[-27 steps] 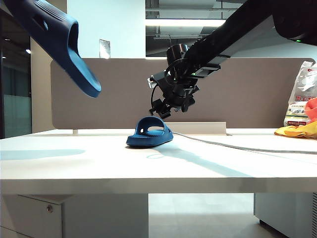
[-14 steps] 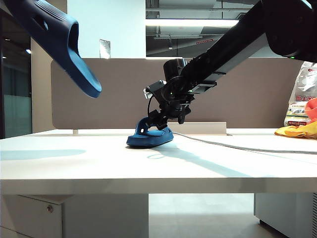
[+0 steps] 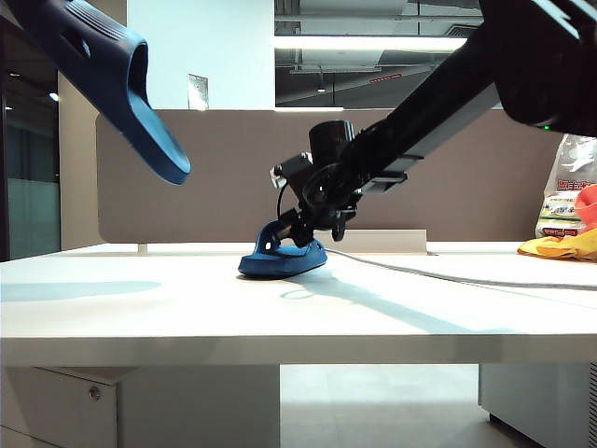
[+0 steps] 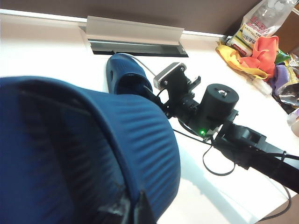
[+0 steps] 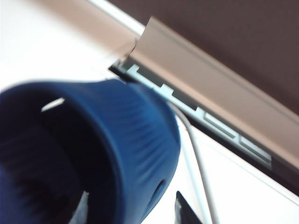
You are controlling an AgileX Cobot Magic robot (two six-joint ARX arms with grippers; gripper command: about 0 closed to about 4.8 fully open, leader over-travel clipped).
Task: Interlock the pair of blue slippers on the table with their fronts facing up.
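Blue slippers: matching navy moulded rubber, ridged straps, oval side holes | one hangs high at left, clenched in your left gripper | other lies mid-table; right gripper at its strap, grip unclear

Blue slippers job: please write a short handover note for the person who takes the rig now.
Left end effector: shut on the first slipper, held high over the table on the left.
Right end effector: down at the second slipper, which lies by the back divider; jaws astride its strap, grip not confirmed.
Done: one slipper lifted.
Left: grasp the second, interlock the pair, fronts up.
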